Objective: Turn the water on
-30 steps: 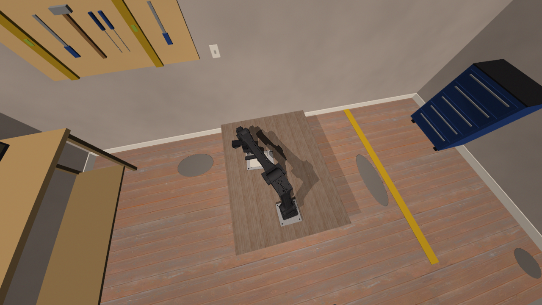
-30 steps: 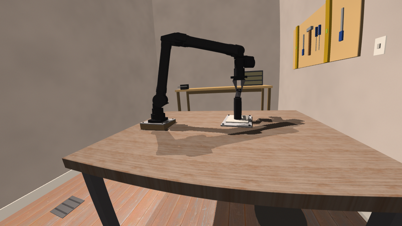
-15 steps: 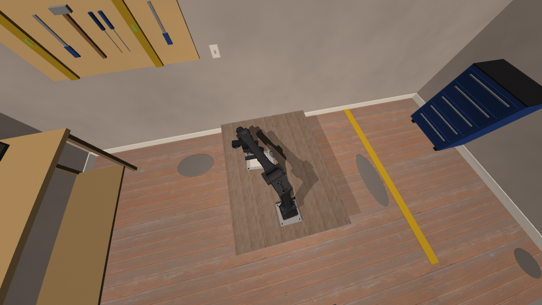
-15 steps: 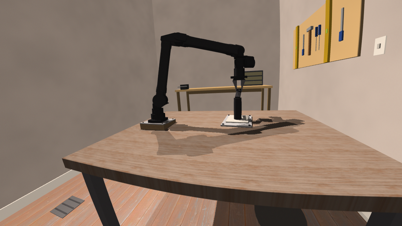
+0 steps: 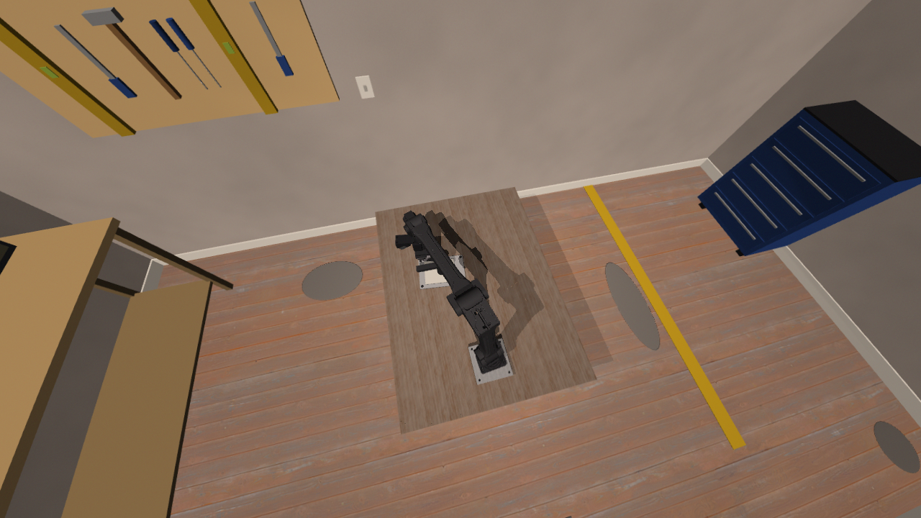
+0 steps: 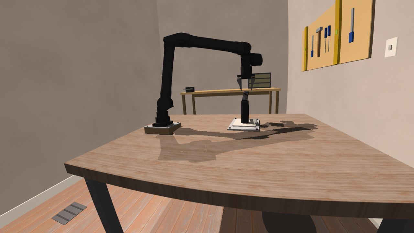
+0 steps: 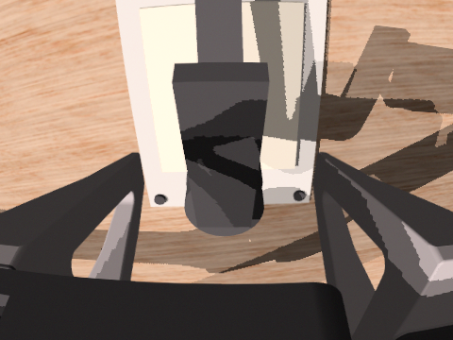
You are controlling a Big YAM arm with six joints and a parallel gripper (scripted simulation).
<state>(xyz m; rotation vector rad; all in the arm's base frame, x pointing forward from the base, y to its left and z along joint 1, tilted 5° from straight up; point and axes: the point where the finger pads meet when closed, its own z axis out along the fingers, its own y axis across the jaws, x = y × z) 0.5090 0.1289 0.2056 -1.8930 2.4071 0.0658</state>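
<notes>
— One tap point(image 6: 245, 111) stood on the table point(image 6: 260, 162), didn't it? Where exactly?

— Yes, a dark upright post on a pale base plate point(image 6: 233, 125) with a screw at each corner. Its lever point(image 6: 245, 95) pointed steeply up from the top of the post, tilted a little off vertical.

— And the gripper point(image 6: 245, 85)?

— It hung directly above the tap, pointing down, its fingers point(image 6: 239, 83) spread apart and pinching nothing. In the exterior view a clear gap showed between the fingertips and the lever's tip. From the wrist, the two fingers flanked the tap on either side without touching it.

— What else was near the tap?

— The arm's own mount point(image 6: 150, 130) sat on the table to the tap's left in the exterior view, well apart. Behind the tap stood a wooden side table point(image 6: 202, 92) by the far wall. To the tap's right, on the side wall, hung a tool board point(image 6: 358, 43) and a wall switch point(image 6: 390, 47).
</notes>
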